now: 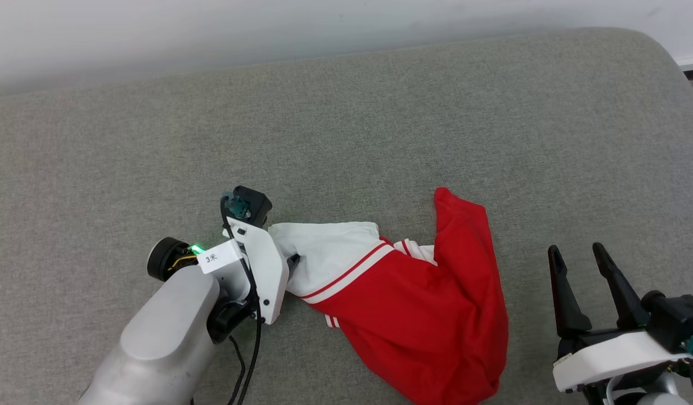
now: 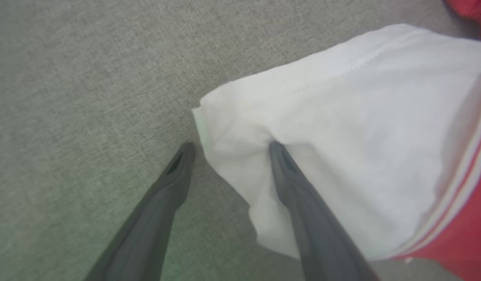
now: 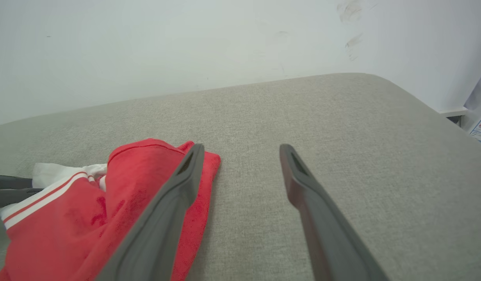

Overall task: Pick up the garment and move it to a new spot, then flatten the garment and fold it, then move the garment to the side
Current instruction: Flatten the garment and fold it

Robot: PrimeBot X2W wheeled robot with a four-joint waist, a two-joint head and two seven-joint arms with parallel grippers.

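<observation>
At left, the left gripper (image 2: 231, 150) is open and straddles the sleeve edge of the red T-shirt (image 1: 414, 315): one finger over the bare grey cushion (image 1: 346, 112), the other pressed into the white sleeve. The shirt lies crumpled at centre, stretching rightward. At right, the right gripper (image 1: 577, 253) is open, near the shirt but apart from it.

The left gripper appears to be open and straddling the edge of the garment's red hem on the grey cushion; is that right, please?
Not quite: the left gripper is open and straddling the edge of the garment's white sleeve, not its red hem, on the grey cushion. The left wrist view shows one finger on white fabric, the other on the cushion.
</observation>
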